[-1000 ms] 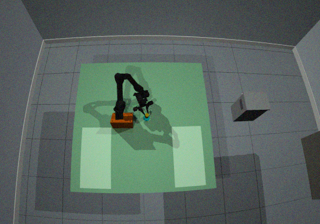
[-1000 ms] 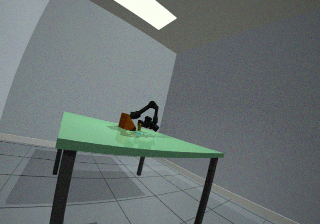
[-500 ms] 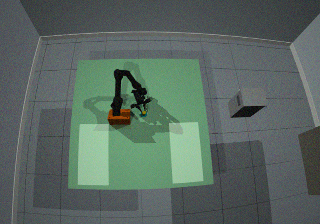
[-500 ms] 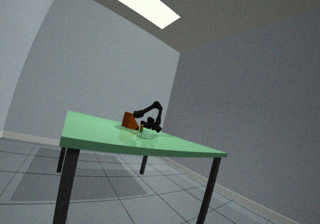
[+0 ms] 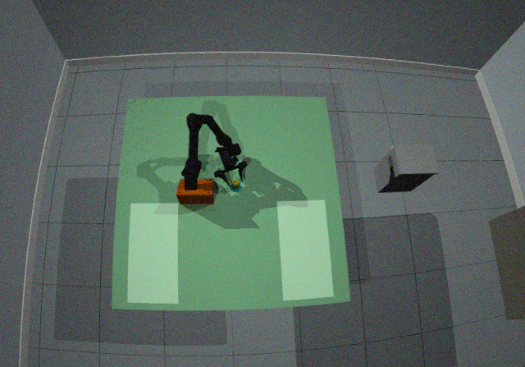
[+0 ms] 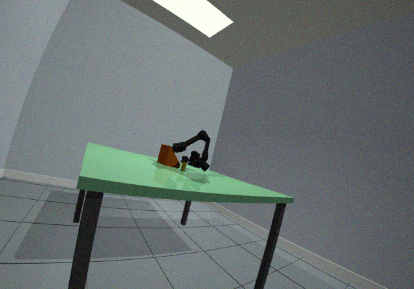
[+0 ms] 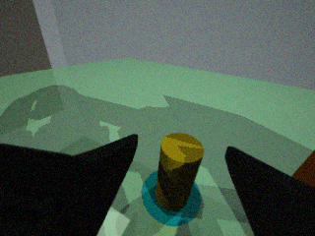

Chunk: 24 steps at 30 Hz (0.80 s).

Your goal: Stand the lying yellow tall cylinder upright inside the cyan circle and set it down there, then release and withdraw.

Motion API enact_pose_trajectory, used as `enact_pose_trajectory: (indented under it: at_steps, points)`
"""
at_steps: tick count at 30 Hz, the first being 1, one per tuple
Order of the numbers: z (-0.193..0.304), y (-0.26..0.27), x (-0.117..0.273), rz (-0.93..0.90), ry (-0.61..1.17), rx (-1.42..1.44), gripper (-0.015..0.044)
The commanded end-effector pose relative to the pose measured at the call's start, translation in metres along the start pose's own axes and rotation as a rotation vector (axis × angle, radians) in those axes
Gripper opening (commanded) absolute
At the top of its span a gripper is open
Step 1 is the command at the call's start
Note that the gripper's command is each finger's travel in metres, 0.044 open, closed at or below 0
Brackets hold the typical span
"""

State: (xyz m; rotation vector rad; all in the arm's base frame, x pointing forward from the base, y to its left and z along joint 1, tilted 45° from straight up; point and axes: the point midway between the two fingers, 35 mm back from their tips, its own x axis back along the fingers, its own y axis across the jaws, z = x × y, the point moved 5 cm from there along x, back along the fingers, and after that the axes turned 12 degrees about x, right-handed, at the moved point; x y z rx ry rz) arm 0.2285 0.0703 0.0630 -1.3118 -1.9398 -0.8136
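Note:
The yellow tall cylinder stands upright on the table. Its base is inside the cyan circle, whose rim shows around it in the wrist view, with a little more cyan at the left and front. My gripper is open, with one finger on each side of the cylinder. In the wrist view there is a gap between the cylinder and each fingertip. In the exterior view the fingers are small and dark near the cylinder's top.
The orange base block of the arm stands close beside the circle. The green table bears both. A pale box is away from the table, and a brown surface is at the right edge.

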Motion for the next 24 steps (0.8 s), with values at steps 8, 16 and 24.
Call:
enact_pose_trajectory:
  at_steps: [8, 16, 24]
  points:
    - [-0.02, -0.002, 0.005, -0.01, -0.004, -0.007, 0.04]
    - [-0.064, -0.014, 0.017, -0.029, -0.03, -0.006, 0.04]
    - [-0.079, -0.021, 0.014, 0.022, 0.017, 0.039, 0.04]
